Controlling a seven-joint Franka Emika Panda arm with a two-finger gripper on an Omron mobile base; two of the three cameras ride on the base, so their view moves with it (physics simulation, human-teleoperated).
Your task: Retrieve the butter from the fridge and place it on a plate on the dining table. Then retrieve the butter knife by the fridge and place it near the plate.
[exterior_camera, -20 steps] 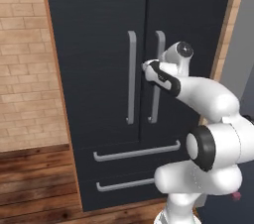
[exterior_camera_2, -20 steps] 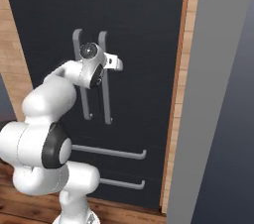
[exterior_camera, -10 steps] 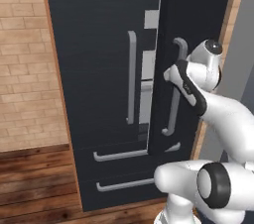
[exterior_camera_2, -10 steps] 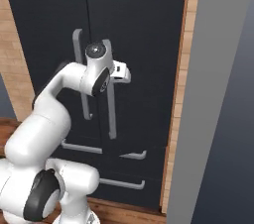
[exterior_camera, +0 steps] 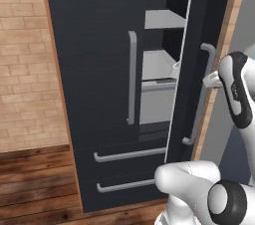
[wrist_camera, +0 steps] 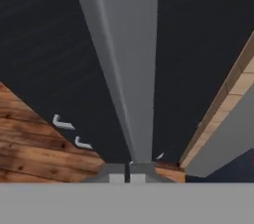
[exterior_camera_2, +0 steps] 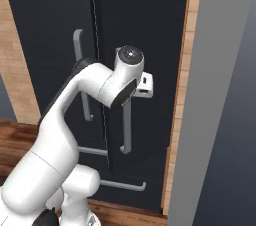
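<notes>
The matte-black fridge (exterior_camera: 99, 45) fills the view, its right door (exterior_camera: 199, 25) swung partly open. My gripper (exterior_camera: 211, 80) sits at that door's grey bar handle (exterior_camera: 199, 104), about halfway up. From the other side the gripper (exterior_camera_2: 145, 86) sits against the same handle (exterior_camera_2: 126, 125). In the hand view the bar (wrist_camera: 124, 69) runs up from my shut fingertips (wrist_camera: 127, 177), which have nothing between them. White shelves (exterior_camera: 162, 20) and a pale bin (exterior_camera: 157, 104) show through the gap. The butter, plate, dining table and butter knife are out of view.
The left door (exterior_camera: 94, 69) stays closed with its own bar handle (exterior_camera: 131, 77). Two lower drawers (exterior_camera: 129, 155) sit beneath. A brick wall (exterior_camera: 25, 69) and wood floor (exterior_camera: 35, 184) lie to the left. Wood trim (exterior_camera_2: 182, 95) and a grey wall (exterior_camera_2: 220, 95) stand close on the right.
The fridge's right door has swung open, taking my hand outward to the right with it. Shelves inside now show. The fingers have closed.
</notes>
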